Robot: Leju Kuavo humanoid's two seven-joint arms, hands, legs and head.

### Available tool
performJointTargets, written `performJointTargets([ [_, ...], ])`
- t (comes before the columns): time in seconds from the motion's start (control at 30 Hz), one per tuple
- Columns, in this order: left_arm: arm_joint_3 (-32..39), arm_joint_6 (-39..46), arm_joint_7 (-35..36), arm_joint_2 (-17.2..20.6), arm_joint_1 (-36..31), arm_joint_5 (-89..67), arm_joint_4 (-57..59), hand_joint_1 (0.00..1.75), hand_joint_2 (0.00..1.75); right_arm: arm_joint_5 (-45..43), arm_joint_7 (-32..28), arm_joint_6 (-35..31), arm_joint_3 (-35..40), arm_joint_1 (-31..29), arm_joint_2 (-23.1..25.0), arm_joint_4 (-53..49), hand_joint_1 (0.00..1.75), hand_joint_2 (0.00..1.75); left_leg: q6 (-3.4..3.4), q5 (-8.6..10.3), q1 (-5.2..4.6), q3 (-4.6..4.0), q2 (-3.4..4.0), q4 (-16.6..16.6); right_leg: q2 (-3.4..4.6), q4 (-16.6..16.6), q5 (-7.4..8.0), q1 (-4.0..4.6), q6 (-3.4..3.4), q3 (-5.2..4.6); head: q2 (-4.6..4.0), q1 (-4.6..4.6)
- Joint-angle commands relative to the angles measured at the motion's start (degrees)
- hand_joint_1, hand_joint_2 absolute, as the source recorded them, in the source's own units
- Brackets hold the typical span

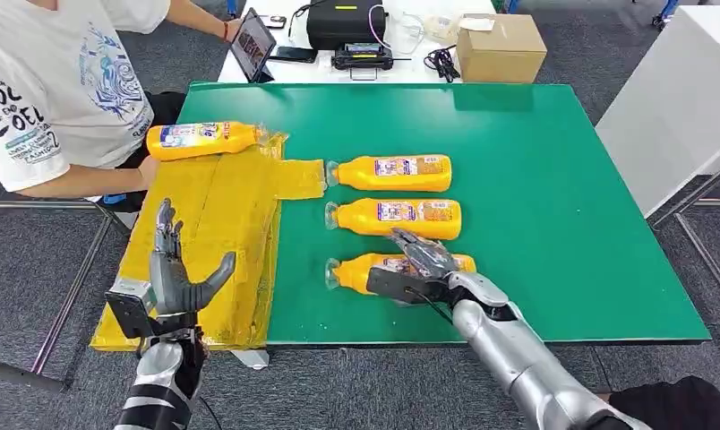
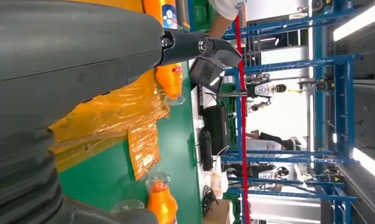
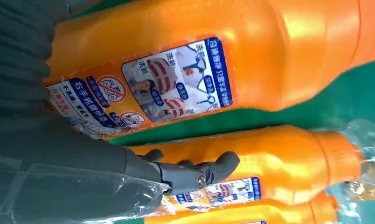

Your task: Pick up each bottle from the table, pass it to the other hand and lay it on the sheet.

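Three orange bottles lie side by side on the green table [image 1: 553,224], caps to the left: the far one [image 1: 392,172], the middle one [image 1: 397,218] and the nearest one [image 1: 355,270]. My right hand [image 1: 424,266] lies over the nearest bottle [image 3: 269,60] with its fingers spread, one finger [image 3: 199,172] reaching across the middle bottle [image 3: 288,158]; no grip shows. A fourth bottle [image 1: 200,140] lies at the far end of the yellow sheet [image 1: 222,233]. My left hand [image 1: 177,273] stands raised above the sheet's near end, fingers apart and holding nothing; its wrist view shows that fourth bottle [image 2: 169,79].
A person in a white T-shirt [image 1: 52,90] sits at the table's left, an arm close to the sheet. Behind the table stand a tablet [image 1: 252,43], black devices [image 1: 343,22] and a cardboard box [image 1: 500,47]. A white cabinet [image 1: 688,98] stands at the right.
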Motion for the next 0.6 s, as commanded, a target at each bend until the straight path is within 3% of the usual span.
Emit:
performJointTargets([
  [0.03,-0.11,1.22,-1.05,0.25,-1.45,-1.03,1.41,0.00,1.75,-1.18,0.54,5.94,9.11,-6.69,-4.72,4.36,0.00,1.75,-0.13,-0.17,0.09,0.25,0.06,0.09,0.01,0.06,-0.15,0.11,-0.18,0.26,0.00,0.00],
  [0.13,0.57,0.92,-1.05,0.11,-1.47,0.48,2.03,0.00,1.75,-2.32,0.77,7.54,11.42,-7.45,-7.35,2.77,0.00,1.75,-0.13,-0.17,0.11,0.24,0.02,0.11,-0.04,0.03,-0.15,0.13,-0.17,0.28,0.00,0.00],
  [0.6,0.52,0.55,-1.05,-0.23,-2.46,0.99,4.01,0.00,1.75,-2.84,1.34,8.79,14.56,-7.79,-7.74,2.95,0.00,1.75,-0.10,-0.07,0.06,0.15,0.01,0.01,-0.01,-0.02,-0.05,0.08,-0.10,0.17,0.00,-0.02],
])
